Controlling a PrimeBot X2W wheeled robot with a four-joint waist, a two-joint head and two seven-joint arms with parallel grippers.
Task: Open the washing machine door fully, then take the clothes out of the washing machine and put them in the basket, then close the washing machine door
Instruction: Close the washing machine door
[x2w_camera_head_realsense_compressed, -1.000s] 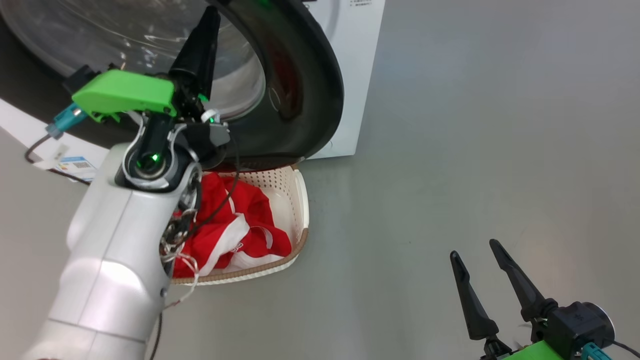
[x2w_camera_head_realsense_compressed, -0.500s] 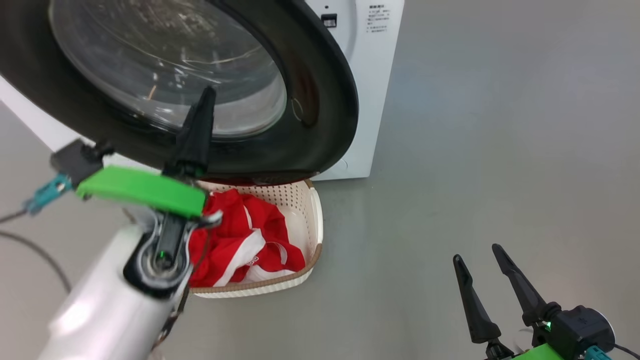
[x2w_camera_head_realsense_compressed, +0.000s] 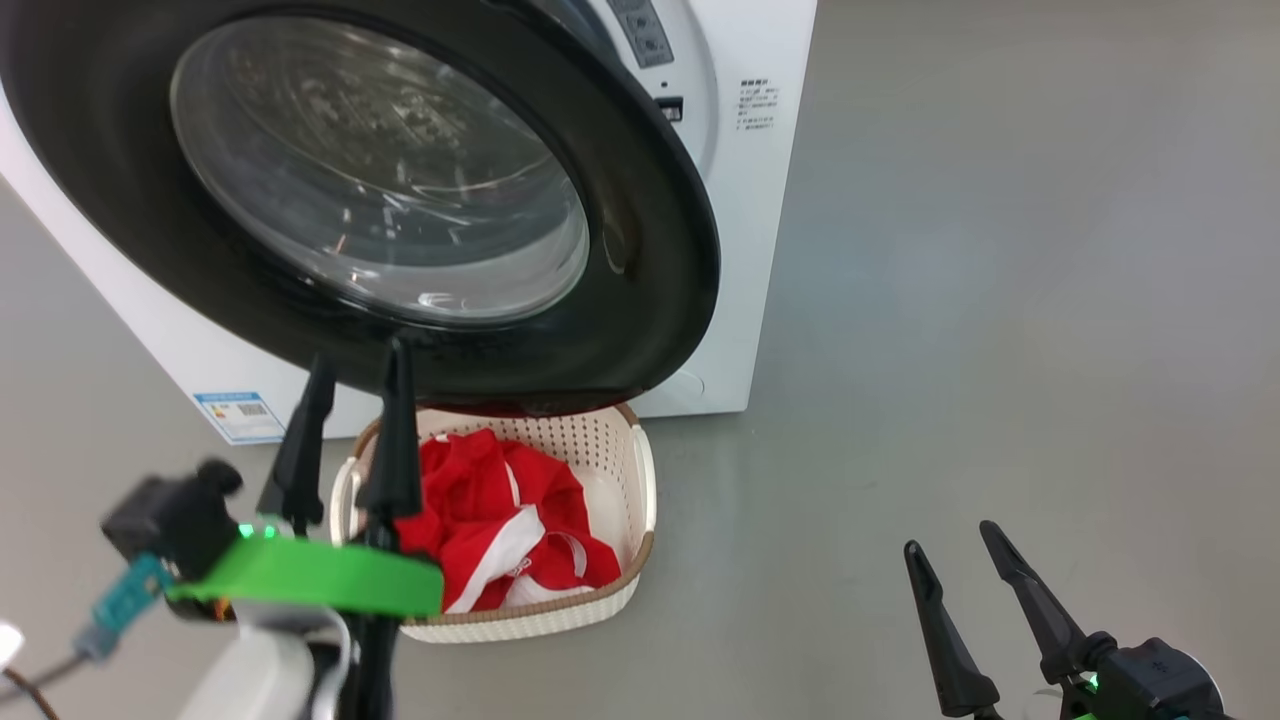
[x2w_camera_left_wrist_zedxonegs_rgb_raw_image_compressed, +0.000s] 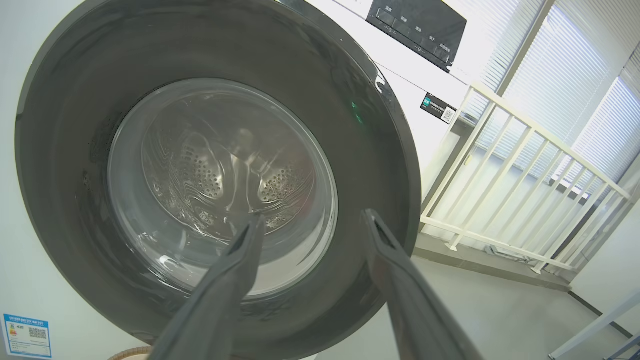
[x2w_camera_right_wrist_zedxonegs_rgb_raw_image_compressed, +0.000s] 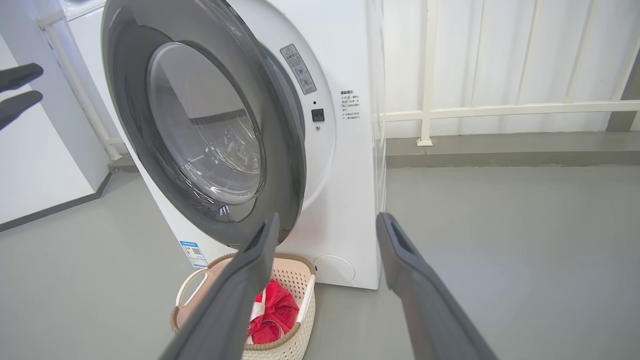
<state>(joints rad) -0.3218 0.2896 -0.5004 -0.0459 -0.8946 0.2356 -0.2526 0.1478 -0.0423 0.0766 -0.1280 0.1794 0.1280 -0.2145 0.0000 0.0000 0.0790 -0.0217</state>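
From the left wrist, my left gripper points straight at the washing machine door, fingers spread wide and empty, drum holes visible through the glass past the tips. The right wrist gives the side angle: the door's edge seems to stand slightly off the washing machine. The basket holding the clothes sits beneath the door, partly behind one finger. My right gripper is also parted and empty, hanging low and well clear of the door.
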